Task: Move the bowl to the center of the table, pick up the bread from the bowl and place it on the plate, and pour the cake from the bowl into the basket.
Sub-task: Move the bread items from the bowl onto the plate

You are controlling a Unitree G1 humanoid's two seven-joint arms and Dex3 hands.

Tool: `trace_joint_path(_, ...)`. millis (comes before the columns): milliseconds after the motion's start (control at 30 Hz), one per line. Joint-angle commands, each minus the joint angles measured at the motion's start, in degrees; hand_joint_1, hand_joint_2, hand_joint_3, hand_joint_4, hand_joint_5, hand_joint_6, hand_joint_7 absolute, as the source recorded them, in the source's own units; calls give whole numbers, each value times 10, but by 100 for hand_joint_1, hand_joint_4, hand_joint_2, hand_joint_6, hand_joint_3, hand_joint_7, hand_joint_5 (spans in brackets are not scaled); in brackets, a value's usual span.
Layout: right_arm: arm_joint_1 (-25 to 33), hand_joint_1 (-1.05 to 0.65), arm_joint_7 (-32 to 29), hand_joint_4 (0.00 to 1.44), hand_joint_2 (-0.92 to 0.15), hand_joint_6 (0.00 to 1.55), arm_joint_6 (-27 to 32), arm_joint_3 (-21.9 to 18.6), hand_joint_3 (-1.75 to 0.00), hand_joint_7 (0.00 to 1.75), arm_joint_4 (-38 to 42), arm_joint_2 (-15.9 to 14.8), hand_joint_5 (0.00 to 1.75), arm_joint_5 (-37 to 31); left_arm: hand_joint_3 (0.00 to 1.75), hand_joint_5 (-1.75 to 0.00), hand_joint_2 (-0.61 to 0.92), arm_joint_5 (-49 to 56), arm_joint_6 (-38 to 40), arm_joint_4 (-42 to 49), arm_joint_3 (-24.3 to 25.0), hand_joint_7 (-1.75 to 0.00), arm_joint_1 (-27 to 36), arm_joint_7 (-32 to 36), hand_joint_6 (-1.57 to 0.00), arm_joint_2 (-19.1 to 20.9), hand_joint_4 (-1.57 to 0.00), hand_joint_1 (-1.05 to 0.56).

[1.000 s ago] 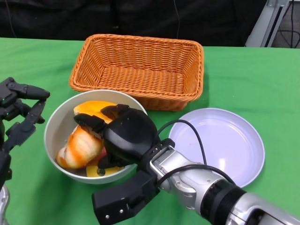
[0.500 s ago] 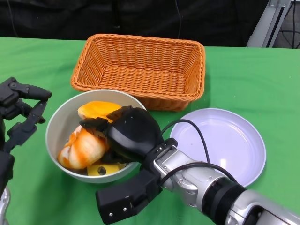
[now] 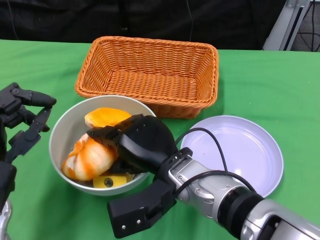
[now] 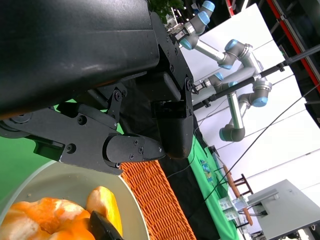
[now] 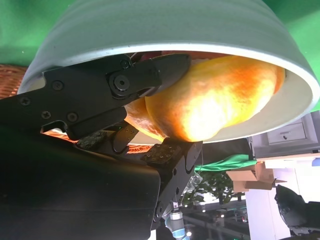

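A pale grey bowl (image 3: 64, 125) stands in front of the wicker basket (image 3: 150, 70), left of the lilac plate (image 3: 245, 150). In it lie a glazed orange-and-white bread (image 3: 86, 160), a second orange piece (image 3: 105, 116) behind it, and a yellow cake (image 3: 107, 181) at the front. My right hand (image 3: 135, 145) reaches into the bowl from the right. Its fingers (image 5: 150, 75) wrap the bread (image 5: 215, 95) above and below. My left hand (image 3: 20, 120) hovers just left of the bowl with its fingers (image 4: 100, 145) closed, holding nothing.
The basket's near wall touches or nearly touches the bowl's far rim. A green cloth (image 3: 280, 85) covers the table. My right forearm and its cable (image 3: 205, 137) cross the plate's left edge. A metal stand (image 3: 290, 20) rises at the back right.
My right hand's fingers have closed further around the bread and the forearm has edged right. The whole picture shifted slightly. The left hand has stayed put.
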Motion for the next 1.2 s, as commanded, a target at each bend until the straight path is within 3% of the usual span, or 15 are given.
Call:
trace_joint_path(33,-11,-34,1,104,-92,91,-8,-6,-9,11,22,27,9,8,32,-159,92,-6,-11,1,3,-107,0,2,-83,6,-80,-28)
trace_joint_path(367,-13,-38,-27,107,-92,105,-25,-14,-13,9,11,9,16,9,31,-158,92,-4,-18,11,5,-105,-4,3,-84,11,-80,-29)
trace_joint_path(467,-8,-38,-28,81,-92,110,-33,-20,-15,3,-4,-3,81,13,31,-156,92,-1,-23,18,6,-104,-6,6,-85,12,-81,-28)
trace_joint_path(533,-7,-38,-27,76,-92,110,-34,-21,-14,2,-6,-4,92,13,31,-156,92,-1,-25,20,6,-104,-7,6,-85,12,-81,-27)
trace_joint_path(633,-6,-38,-26,75,-92,111,-34,-22,-14,2,-7,-4,95,12,31,-155,92,-1,-27,22,7,-104,-8,6,-86,13,-82,-27)
trace_joint_path(767,27,-34,-4,74,-91,114,-73,-59,-4,3,-77,-45,103,49,32,-153,92,8,-29,29,9,-103,-9,13,-86,16,-82,-26)
trace_joint_path(967,60,-31,1,77,-91,117,-94,-85,-1,3,-142,-82,99,62,33,-152,92,8,-32,32,11,-104,-8,17,-86,16,-82,-26)
trace_joint_path(1200,95,-24,27,74,-91,118,-103,-119,-1,5,-204,-110,116,83,33,-152,92,3,-31,38,11,-106,-10,13,-85,17,-82,-25)
